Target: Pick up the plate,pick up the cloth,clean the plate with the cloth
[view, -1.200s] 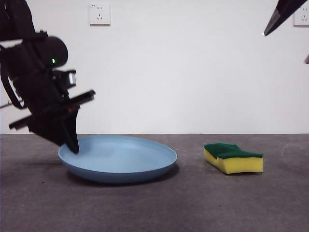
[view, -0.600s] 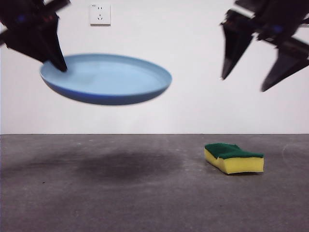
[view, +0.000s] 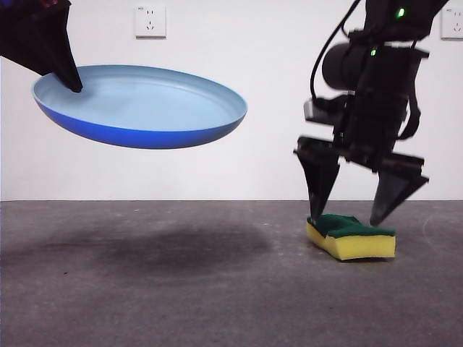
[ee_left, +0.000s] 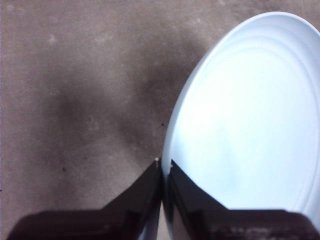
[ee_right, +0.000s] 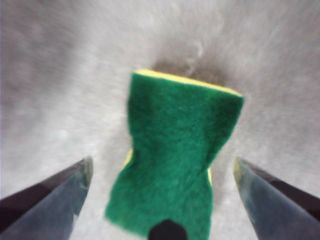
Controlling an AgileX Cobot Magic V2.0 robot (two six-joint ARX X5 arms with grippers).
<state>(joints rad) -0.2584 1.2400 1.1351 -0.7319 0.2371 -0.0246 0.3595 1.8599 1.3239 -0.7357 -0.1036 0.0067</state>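
The light-blue plate (view: pixel 141 105) hangs high above the table at the left, slightly tilted. My left gripper (view: pixel 72 83) is shut on the plate's rim at its left edge; the left wrist view shows the two jaws pinching the rim of the plate (ee_left: pixel 245 125). The cloth, a yellow sponge with a green top (view: pixel 351 235), lies on the table at the right. My right gripper (view: pixel 347 217) is open just above it, one jaw on either side. In the right wrist view the cloth (ee_right: pixel 175 160) lies between the spread jaws, untouched.
A dark grey table (view: pixel 181 289) spreads across the front, with the plate's shadow under it. Behind stands a white wall with a socket (view: pixel 150 22) at the upper left and another socket (view: pixel 452 25) at the upper right.
The plate rose off the table with my left gripper and drifted a little left. My right arm came down from the upper right and now straddles the cloth.
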